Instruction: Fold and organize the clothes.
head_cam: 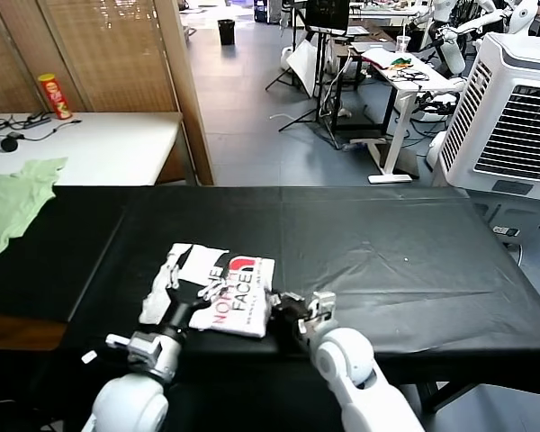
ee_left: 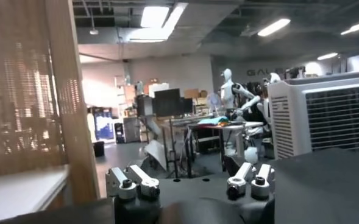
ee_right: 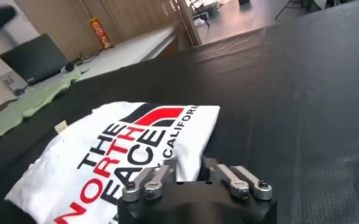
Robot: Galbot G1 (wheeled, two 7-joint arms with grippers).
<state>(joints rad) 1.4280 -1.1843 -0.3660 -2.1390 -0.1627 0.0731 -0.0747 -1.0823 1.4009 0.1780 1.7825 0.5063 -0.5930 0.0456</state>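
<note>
A folded white T-shirt (head_cam: 241,301) with a black-and-red "THE NORTH FACE" print lies near the front edge of the black table (head_cam: 387,261). My right gripper (head_cam: 281,306) sits at the shirt's right edge. In the right wrist view this gripper (ee_right: 188,167) is partly open, with the white hem of the T-shirt (ee_right: 106,152) close to its fingers. My left gripper (head_cam: 196,283) hovers over the left half of the shirt with its fingers spread open and nothing in them. The left wrist view looks out across the room and shows no cloth.
A pale green garment (head_cam: 13,202) hangs over the table's far left end. Behind it stands a white table (head_cam: 99,144) with a red can (head_cam: 54,94). A big white air cooler (head_cam: 513,117) stands at the back right.
</note>
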